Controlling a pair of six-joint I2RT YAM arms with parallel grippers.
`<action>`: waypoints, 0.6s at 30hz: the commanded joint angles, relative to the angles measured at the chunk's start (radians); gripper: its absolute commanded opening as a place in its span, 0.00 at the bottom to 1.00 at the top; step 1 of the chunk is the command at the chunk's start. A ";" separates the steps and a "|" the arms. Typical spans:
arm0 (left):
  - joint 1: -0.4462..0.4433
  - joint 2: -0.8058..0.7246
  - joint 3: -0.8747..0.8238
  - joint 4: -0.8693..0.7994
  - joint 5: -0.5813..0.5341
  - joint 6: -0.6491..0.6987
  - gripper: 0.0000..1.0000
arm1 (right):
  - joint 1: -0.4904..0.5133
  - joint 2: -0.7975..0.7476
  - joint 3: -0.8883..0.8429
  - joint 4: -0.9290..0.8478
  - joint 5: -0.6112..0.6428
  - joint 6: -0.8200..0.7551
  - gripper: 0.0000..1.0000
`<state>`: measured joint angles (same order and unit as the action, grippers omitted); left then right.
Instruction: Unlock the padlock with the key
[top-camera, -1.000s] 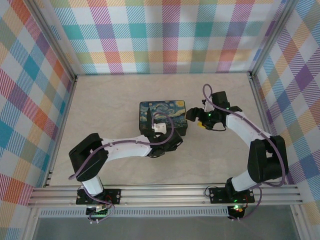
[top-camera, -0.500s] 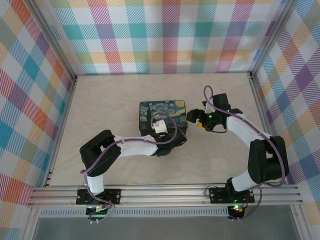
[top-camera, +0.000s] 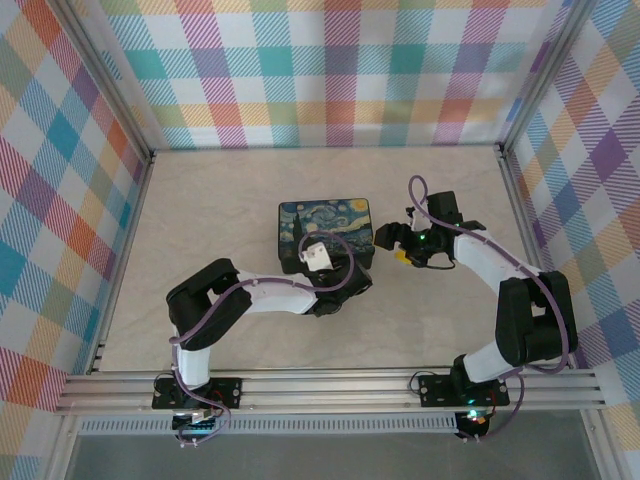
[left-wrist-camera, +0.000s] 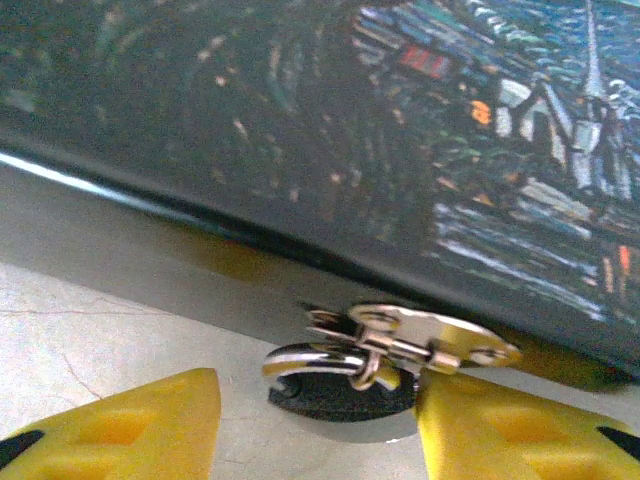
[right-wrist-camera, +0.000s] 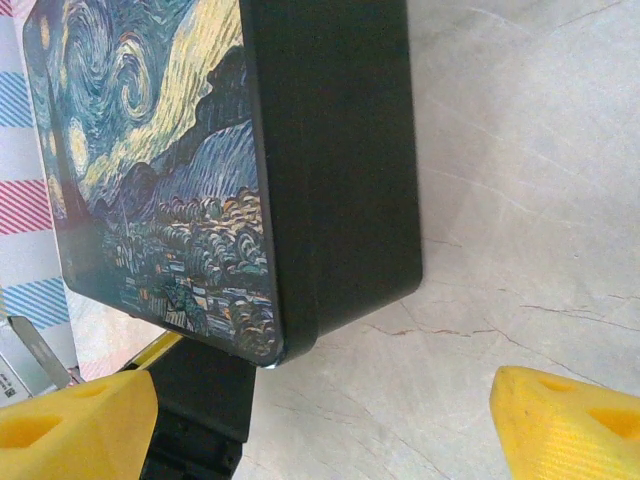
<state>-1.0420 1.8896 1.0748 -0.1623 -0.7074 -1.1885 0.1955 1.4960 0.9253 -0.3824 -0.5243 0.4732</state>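
Observation:
The padlock (left-wrist-camera: 345, 395), a small dark body with a silvery shackle, hangs from the metal hasp (left-wrist-camera: 430, 338) on the front of the swirl-painted tin (top-camera: 325, 230). My left gripper (left-wrist-camera: 320, 430) is open and straddles the padlock. Its right fingertip (left-wrist-camera: 520, 430) is right against the lock's end, and a clear gap remains at the left fingertip (left-wrist-camera: 120, 425). From above, the left gripper (top-camera: 345, 276) sits at the tin's near edge. My right gripper (right-wrist-camera: 320, 425) is open and empty beside the tin's dark right side (right-wrist-camera: 330, 150), at its near corner (top-camera: 388, 243). The key is out of view.
The tin stands mid-table on pale stone-patterned tabletop (top-camera: 220, 210). Bare surface lies right of the tin (right-wrist-camera: 500, 200). Checked walls (top-camera: 330, 70) enclose the table on three sides. The left arm's black housing (right-wrist-camera: 200, 410) is just under the tin's near corner.
The left jaws have narrowed around the padlock, and the left arm has folded in closer to the tin. The right gripper has barely shifted.

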 joint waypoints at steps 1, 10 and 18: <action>0.013 0.016 -0.025 0.011 -0.042 -0.018 0.51 | -0.005 -0.016 -0.008 0.006 -0.036 -0.021 0.86; 0.021 0.054 -0.021 0.042 -0.053 -0.002 0.39 | -0.005 -0.022 -0.012 0.004 -0.050 -0.019 0.86; 0.031 0.054 -0.031 0.033 -0.049 0.002 0.32 | -0.005 -0.036 -0.025 -0.004 -0.049 -0.026 0.86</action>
<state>-1.0328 1.9160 1.0676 -0.0856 -0.7528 -1.1893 0.1955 1.4891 0.9081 -0.3847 -0.5510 0.4686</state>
